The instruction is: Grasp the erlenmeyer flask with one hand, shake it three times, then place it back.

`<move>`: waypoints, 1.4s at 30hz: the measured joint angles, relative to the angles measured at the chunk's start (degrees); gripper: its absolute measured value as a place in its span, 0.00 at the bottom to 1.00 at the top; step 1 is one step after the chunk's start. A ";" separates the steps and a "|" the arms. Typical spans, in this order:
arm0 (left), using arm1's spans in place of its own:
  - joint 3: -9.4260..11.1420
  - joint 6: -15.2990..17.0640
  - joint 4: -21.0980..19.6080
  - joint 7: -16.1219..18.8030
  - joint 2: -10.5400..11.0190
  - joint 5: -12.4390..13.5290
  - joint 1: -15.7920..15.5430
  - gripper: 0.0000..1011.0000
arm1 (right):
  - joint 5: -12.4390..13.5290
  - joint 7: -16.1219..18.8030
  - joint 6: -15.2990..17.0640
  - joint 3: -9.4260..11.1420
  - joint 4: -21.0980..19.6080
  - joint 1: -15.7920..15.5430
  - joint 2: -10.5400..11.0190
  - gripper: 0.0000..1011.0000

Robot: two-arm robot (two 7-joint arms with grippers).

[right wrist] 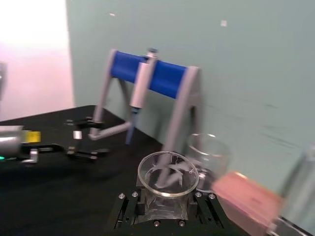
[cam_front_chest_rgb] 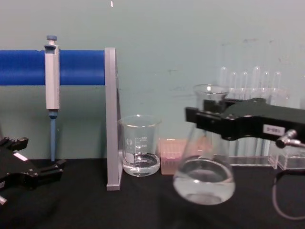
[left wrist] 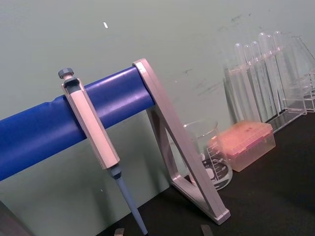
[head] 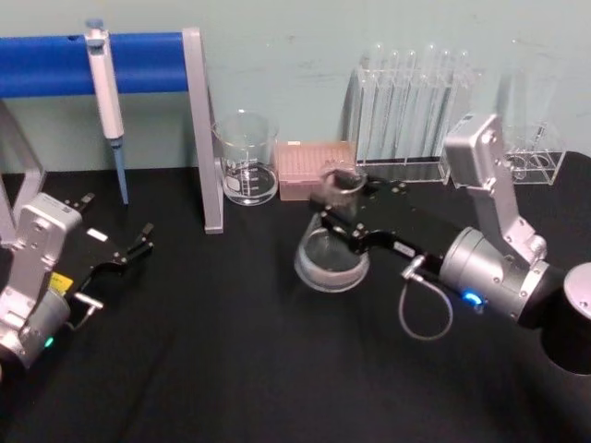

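The erlenmeyer flask (head: pixel 331 257) is clear glass with a little liquid in its wide base. It leans over the black table near the middle. My right gripper (head: pixel 342 201) is shut on its neck just under the flared rim. In the chest view the flask (cam_front_chest_rgb: pixel 205 177) hangs tilted from the right gripper (cam_front_chest_rgb: pixel 204 119), and I cannot tell whether its base touches the cloth. The right wrist view looks down into the flask's mouth (right wrist: pixel 168 173) between the fingers. My left gripper (head: pixel 137 245) rests open at the table's left side, holding nothing.
A glass beaker (head: pixel 247 159) and a pink tip box (head: pixel 314 169) stand just behind the flask. A rack of test tubes (head: pixel 411 111) stands at the back right. A blue-barred stand (head: pixel 148 63) with a hanging pipette (head: pixel 106 97) occupies the back left.
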 joint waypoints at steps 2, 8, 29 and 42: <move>0.00 0.00 0.00 0.00 0.00 0.00 0.00 0.99 | -0.62 -1.13 -0.01 0.91 0.39 -0.22 -0.16 0.45; 0.00 0.00 0.00 0.00 0.00 0.00 0.00 0.99 | -3.04 -4.62 -0.06 3.60 1.31 -0.90 -0.79 0.45; 0.00 0.00 0.00 0.00 0.00 0.00 0.00 0.99 | -6.50 -7.18 0.81 8.59 1.85 -2.67 -2.15 0.45; 0.00 0.00 0.00 0.00 0.00 0.00 0.00 0.99 | -6.88 -3.69 1.03 7.95 0.51 -3.29 -3.45 0.45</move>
